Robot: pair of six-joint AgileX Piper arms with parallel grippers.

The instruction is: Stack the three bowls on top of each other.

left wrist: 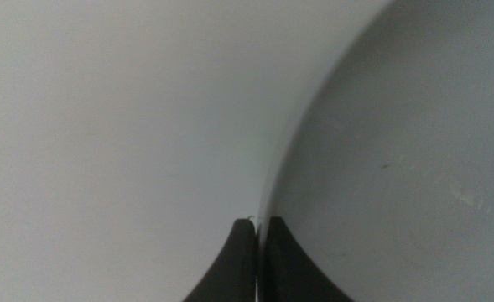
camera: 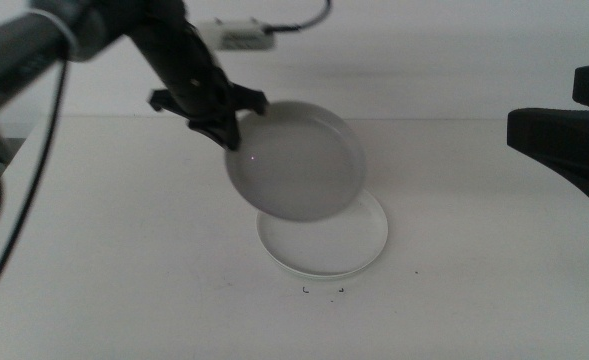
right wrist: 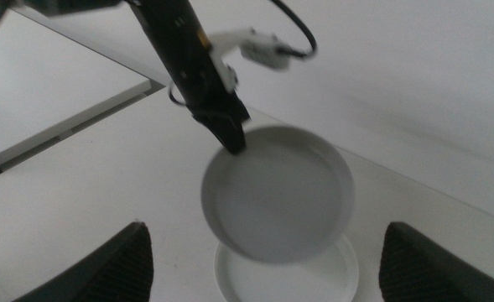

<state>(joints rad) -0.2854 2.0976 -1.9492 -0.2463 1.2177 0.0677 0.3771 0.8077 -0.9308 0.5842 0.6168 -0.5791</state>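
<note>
My left gripper (camera: 232, 135) is shut on the far-left rim of the light grey bowl (camera: 299, 165) and holds it tilted in the air. The grey bowl hangs just above and partly over the white bowl (camera: 339, 250), which lies flat on the table. In the left wrist view the shut jaws (left wrist: 257, 222) pinch the grey bowl's rim (left wrist: 397, 168). My right gripper (camera: 559, 135) waits open at the right, apart from both bowls. Its wrist view shows the grey bowl (right wrist: 280, 197), the white bowl (right wrist: 335, 281) and the left gripper (right wrist: 230, 134). The pale green bowl is out of view.
A white box with a dark cable (camera: 239, 36) sits on the left arm. Small dark marks (camera: 322, 291) are on the table in front of the white bowl. The left arm's cable hangs at the far left.
</note>
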